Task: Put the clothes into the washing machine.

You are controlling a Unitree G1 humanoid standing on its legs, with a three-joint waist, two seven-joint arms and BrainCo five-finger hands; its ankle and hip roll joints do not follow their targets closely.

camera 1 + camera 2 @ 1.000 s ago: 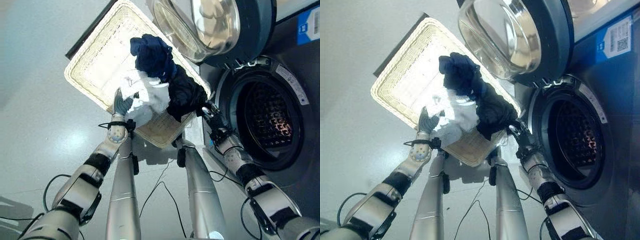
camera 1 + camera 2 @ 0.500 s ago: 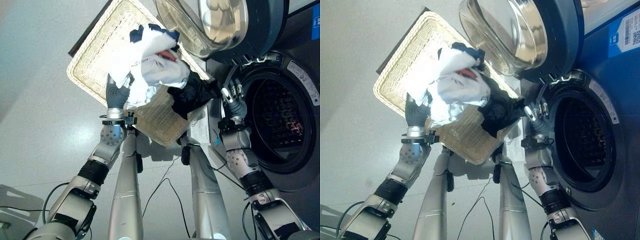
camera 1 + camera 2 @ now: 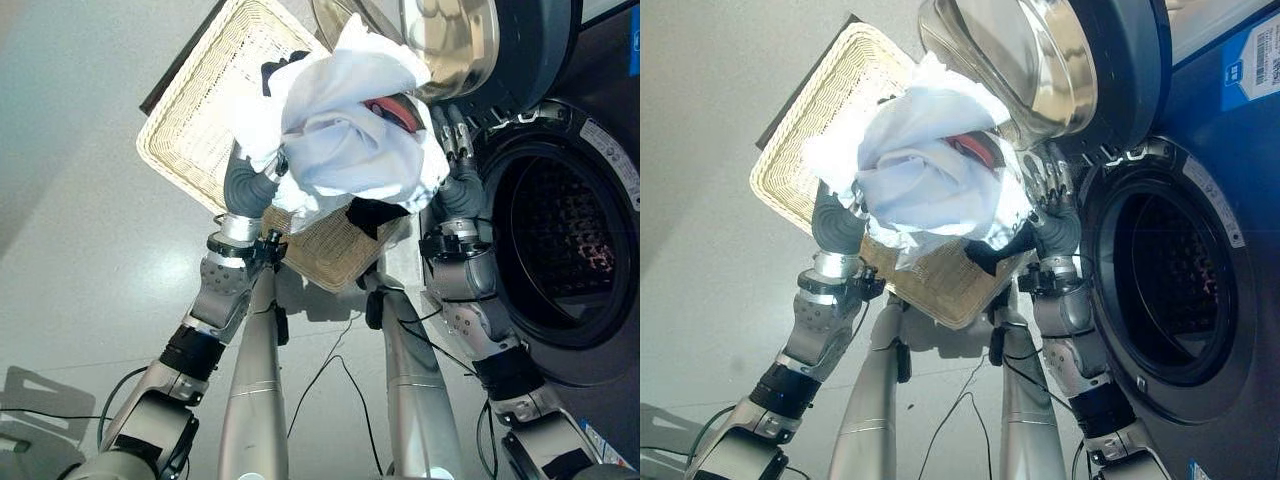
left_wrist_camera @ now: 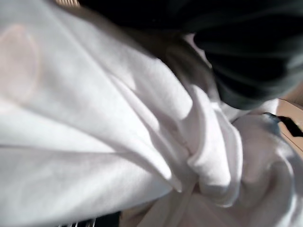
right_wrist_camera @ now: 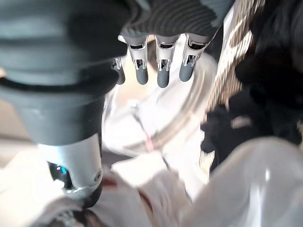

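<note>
As white cloth (image 3: 345, 130) rose since, L hand (image 3: 250, 185) grips it; R hand (image 3: 455, 165) fingers straight.

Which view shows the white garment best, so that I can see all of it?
The left eye view: the whole white garment hangs bunched between the left hand and right hand, above the basket. The right eye view shows nearly the same. The wrist views show close folds of it.
</note>
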